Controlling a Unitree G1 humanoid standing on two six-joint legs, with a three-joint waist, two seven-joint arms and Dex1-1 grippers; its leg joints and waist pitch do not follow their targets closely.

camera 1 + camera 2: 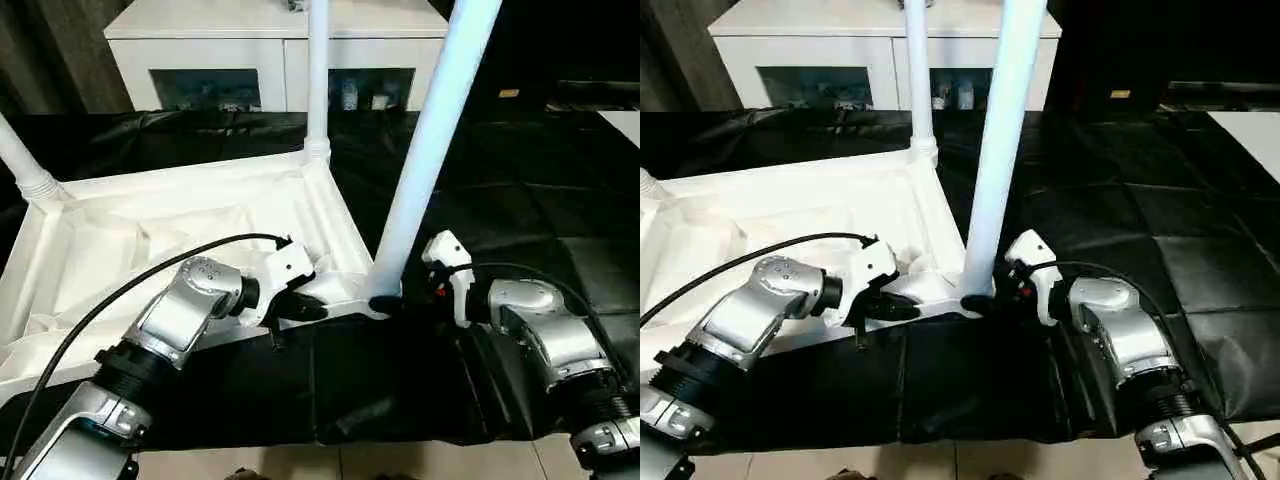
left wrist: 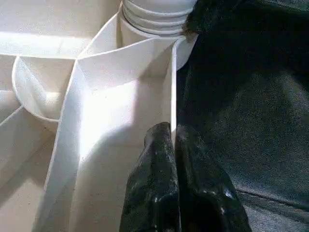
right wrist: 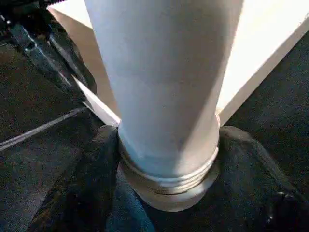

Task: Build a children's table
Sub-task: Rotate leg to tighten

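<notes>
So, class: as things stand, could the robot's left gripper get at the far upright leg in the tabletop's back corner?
Probably yes. The left gripper sits shut on the tabletop rim, and straight across to the far leg only open ribbed plastic lies between.

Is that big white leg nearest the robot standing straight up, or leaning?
Leaning. The leg rises from the tabletop's near corner socket, slanting right, while the far leg stands upright. The right gripper brackets its base.

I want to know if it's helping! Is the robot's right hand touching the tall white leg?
Touching. In the right wrist view, the right end effector has a black finger pressed against each side of the leg, just above its threaded base.
</notes>
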